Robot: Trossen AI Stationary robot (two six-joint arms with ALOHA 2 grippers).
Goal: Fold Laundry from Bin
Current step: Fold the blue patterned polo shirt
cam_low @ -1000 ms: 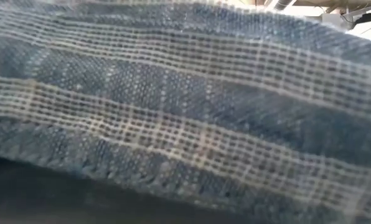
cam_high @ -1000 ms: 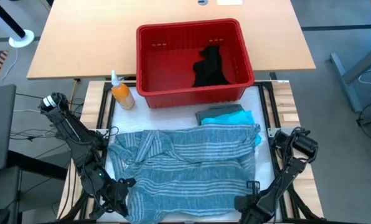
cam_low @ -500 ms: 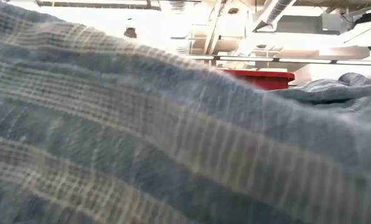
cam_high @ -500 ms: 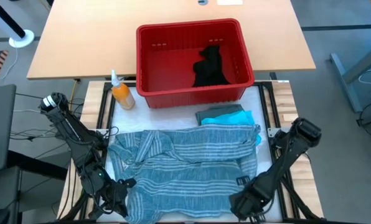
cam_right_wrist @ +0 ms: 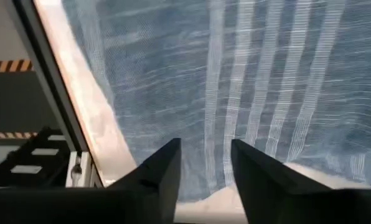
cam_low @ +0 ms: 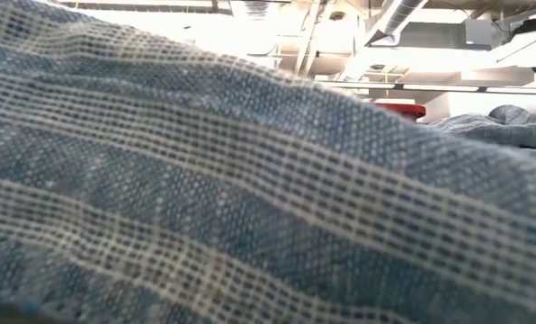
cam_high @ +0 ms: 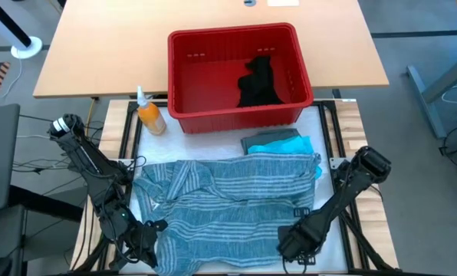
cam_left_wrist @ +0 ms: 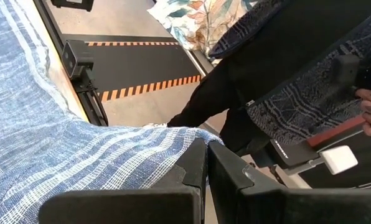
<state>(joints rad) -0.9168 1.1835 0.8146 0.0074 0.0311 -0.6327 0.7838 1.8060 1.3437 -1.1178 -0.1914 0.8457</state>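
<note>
Shirt point(cam_low: 250, 198) blocks low view; overhead shows bin point(cam_high: 184, 46).

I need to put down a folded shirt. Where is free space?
Bare tan tabletop lies left of, right of and behind the red bin. The near mat is crowded: striped shirt, turquoise garment, orange bottle.

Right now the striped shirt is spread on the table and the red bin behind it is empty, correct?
Not quite. The striped shirt is spread on the table, but the red bin is not empty: the high view shows a black garment lying inside it.
</note>
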